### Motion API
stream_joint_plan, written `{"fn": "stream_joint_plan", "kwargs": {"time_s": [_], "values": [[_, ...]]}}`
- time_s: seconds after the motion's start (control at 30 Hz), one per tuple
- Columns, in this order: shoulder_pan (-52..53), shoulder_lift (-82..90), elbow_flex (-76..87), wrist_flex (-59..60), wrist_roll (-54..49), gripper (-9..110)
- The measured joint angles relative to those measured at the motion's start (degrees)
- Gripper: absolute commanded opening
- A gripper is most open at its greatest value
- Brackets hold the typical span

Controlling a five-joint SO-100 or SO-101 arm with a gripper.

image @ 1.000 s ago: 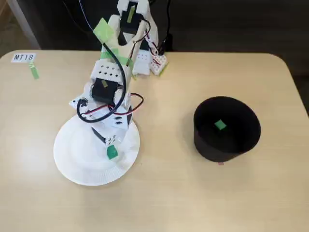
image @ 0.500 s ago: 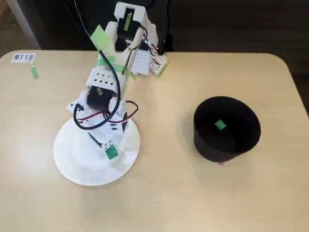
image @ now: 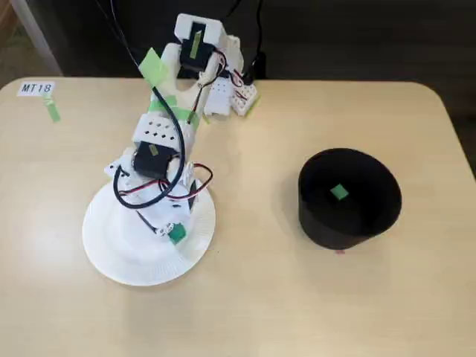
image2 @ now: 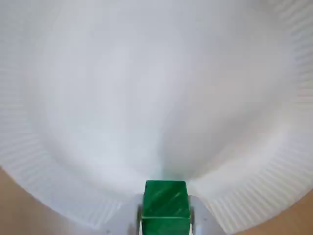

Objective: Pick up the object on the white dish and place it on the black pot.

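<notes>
Tool: the tool [image2: 165,226] is clenched on the cube [image2: 166,206], one pale finger [image2: 131,221] tight against each side, seen at the bottom edge of the wrist view.
Cube's place: between the fingers, over the dish [image: 111,249], close to the table's near-left part in the fixed view; whether it is touching the dish or just above, I cannot tell.
Key relation: the pot [image: 349,199] stands well apart, toward the right edge of the table, so the carry likely runs rightward and up over its tall wall.
Cube's look: deep green, tiny, square-faced, with faint diagonal streaks.
Pot's inside: a paler green cube [image: 339,193] already lies there.
</notes>
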Motion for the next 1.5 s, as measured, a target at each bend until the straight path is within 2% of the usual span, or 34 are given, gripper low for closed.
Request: {"fn": "stream_joint_plan", "kwargs": {"time_s": [0.23,0.4,0.53,0.77,1.07,1.3,1.5], "values": [[-0.4,9.1,-13.1,4.7,-10.2,0],[-4.9,20.9,-17.6,5.0,-19.7,0],[-11.9,28.7,-18.0,5.7,-26.6,0],[-31.3,36.8,-18.0,12.0,-37.0,0],[-51.5,33.9,-14.9,16.2,-38.4,0],[-55.4,22.4,-14.9,14.6,-38.1,0],[-54.5,13.4,-14.8,13.4,-38.1,0]]}}
